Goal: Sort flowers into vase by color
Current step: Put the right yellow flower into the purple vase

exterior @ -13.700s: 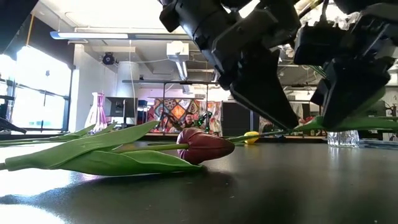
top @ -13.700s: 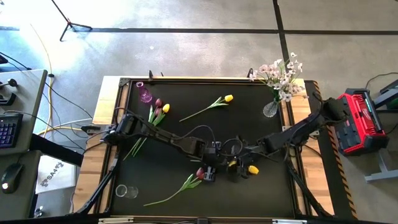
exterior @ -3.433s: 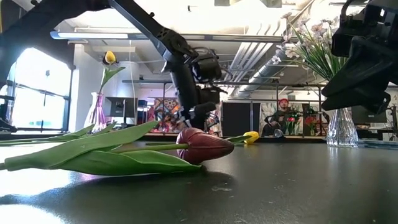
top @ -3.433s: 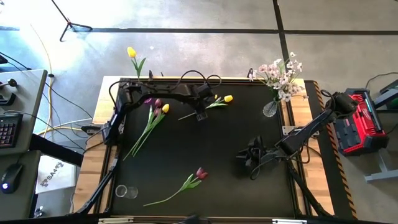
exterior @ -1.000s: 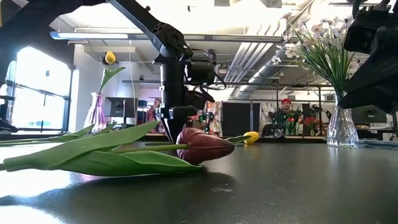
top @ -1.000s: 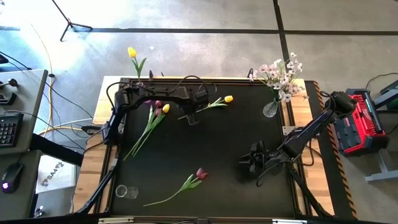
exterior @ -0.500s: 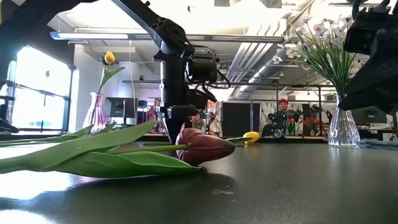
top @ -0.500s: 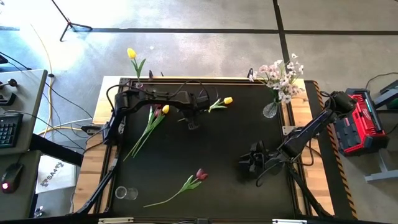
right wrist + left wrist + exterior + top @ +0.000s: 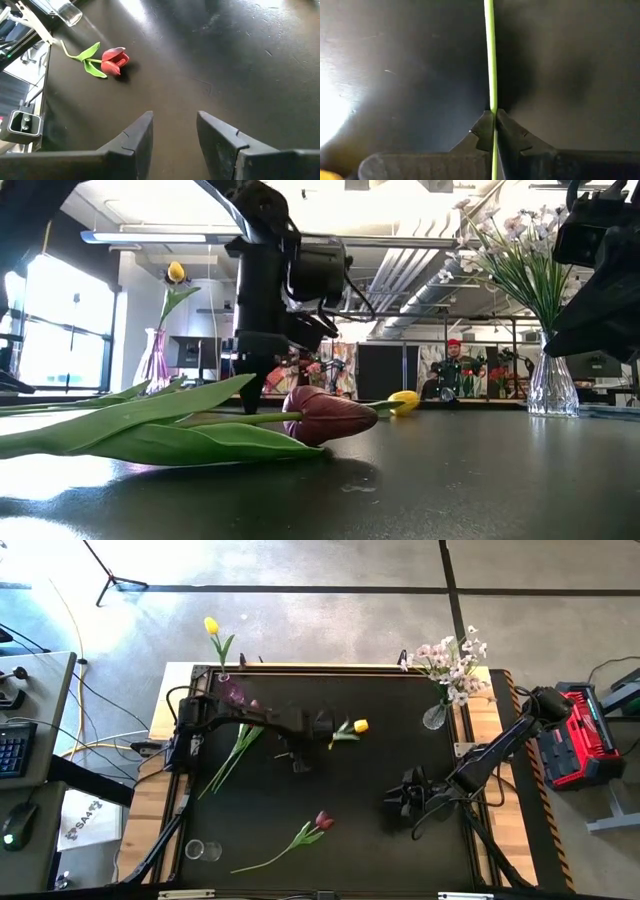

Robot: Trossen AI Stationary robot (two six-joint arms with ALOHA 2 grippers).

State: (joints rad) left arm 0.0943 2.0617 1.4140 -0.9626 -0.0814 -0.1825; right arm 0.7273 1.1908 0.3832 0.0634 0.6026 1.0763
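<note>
The left end effector is pinched onto the thin green stem of the yellow tulip, the stem running straight out ahead between its pressed-together fingers. From above, that tulip's long axis lies roughly crosswise on the table, its bloom out to the far side of the left end effector, away from the arm's base. The purple vase already holding one yellow tulip sits back toward the arm's own base, so I'd judge a later move has to swing the stem round toward it and tip it upright.

The right end effector hangs with its fingers spread and nothing between them; the dark red tulip lies well ahead of it on the table, stem trailing away. Neither arm is plainly the nearer to that flower.

Where along the stem the grip falls is hard to make out from overhead, since the arm blurs over it, and the bloom is cut off in the left wrist view.
</note>
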